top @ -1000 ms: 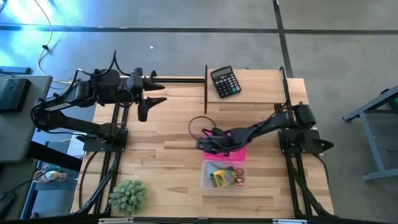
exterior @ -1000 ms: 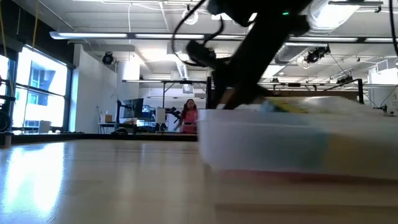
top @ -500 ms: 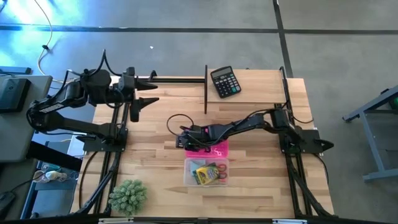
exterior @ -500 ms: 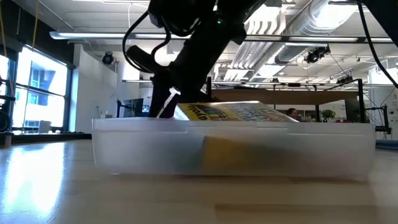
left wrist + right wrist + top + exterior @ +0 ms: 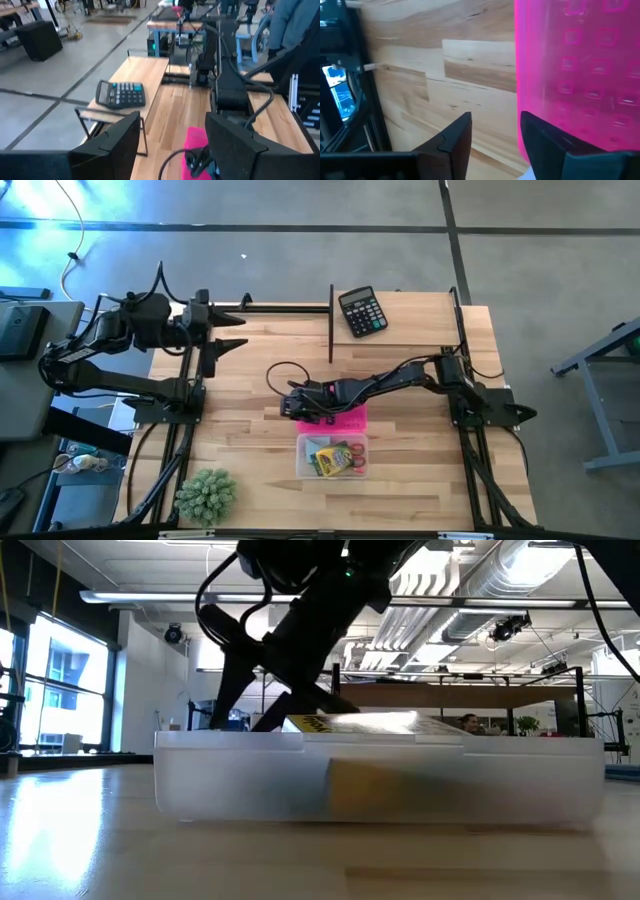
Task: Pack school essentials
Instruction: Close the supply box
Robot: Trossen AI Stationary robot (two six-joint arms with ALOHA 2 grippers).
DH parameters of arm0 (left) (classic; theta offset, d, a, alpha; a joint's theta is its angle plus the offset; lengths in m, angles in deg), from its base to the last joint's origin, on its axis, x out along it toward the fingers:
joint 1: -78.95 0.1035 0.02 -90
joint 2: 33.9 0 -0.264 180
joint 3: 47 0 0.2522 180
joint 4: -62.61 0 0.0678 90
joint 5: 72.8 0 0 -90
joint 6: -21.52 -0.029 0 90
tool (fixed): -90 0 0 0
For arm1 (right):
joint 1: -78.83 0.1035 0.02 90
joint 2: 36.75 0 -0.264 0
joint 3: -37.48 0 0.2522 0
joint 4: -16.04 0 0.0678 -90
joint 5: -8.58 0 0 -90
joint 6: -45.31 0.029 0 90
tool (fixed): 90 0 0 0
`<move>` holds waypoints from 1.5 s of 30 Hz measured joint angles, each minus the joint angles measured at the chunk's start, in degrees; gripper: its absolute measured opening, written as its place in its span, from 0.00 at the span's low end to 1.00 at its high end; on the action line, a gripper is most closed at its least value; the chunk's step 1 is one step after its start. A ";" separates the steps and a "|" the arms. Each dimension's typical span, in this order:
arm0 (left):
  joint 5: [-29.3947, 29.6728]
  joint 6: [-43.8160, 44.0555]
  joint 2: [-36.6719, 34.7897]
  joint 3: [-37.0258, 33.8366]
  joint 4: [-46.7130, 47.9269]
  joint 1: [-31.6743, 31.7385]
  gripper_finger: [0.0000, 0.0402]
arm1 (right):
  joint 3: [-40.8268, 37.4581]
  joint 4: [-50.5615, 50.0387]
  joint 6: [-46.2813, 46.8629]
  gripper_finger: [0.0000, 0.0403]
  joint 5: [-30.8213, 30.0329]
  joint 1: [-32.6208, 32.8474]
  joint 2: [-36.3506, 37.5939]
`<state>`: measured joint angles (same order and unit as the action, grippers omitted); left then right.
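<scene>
A clear plastic box point(image 5: 301, 456) stands near the table's middle, with its pink lid point(image 5: 352, 420) lying flat on the wood against its far side. Inside lie school essentials: a yellow-green item point(image 5: 324, 461) and red-handled scissors point(image 5: 357, 461). My right gripper point(image 5: 293, 404) is low at the lid's left edge point(image 5: 520, 75). It is open, with bare wood between its fingers. In the low view its spread fingers point(image 5: 228, 700) stand behind the box point(image 5: 380, 780). My left gripper point(image 5: 235, 332) hovers open at the far left, high above the table. My right gripper comes slanting down from the table's right side. One finger point(image 5: 545, 137) lies over the pink lid's left edge and the other stands over bare wood. Whether the finger touches the lid, I cannot tell.
A black calculator point(image 5: 362, 311) lies at the far edge, beside a thin dark upright bar point(image 5: 331, 320). A green spiky plant point(image 5: 207, 494) stands at the near left corner. Bare wood lies left of the box and lid.
My right gripper has gone toward the table's left edge, drawing the box and its pink lid along the wood with it. It has then opened, and box and lid lie still. My left gripper has drawn back a little toward the table's left edge.
</scene>
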<state>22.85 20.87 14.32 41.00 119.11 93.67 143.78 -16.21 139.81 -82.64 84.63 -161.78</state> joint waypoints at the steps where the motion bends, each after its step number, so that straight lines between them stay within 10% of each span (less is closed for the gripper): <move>1: 0.02 0.24 -0.08 0.00 0.88 0.00 0.53 | 0.00 0.26 -0.05 0.40 0.00 -0.07 0.00; 25: -7.50 14.09 -0.55 -3.69 13.56 -1.07 0.53 | 0.02 -19.90 -27.46 0.41 -1.35 -2.43 17.26; 45: 0.93 17.89 14.77 -14.53 -2.99 -23.86 0.53 | 0.02 -43.17 -54.91 0.41 6.85 -3.15 22.45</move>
<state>23.77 38.75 29.10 26.47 116.12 69.81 143.80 -59.37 84.90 -75.79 81.48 -139.34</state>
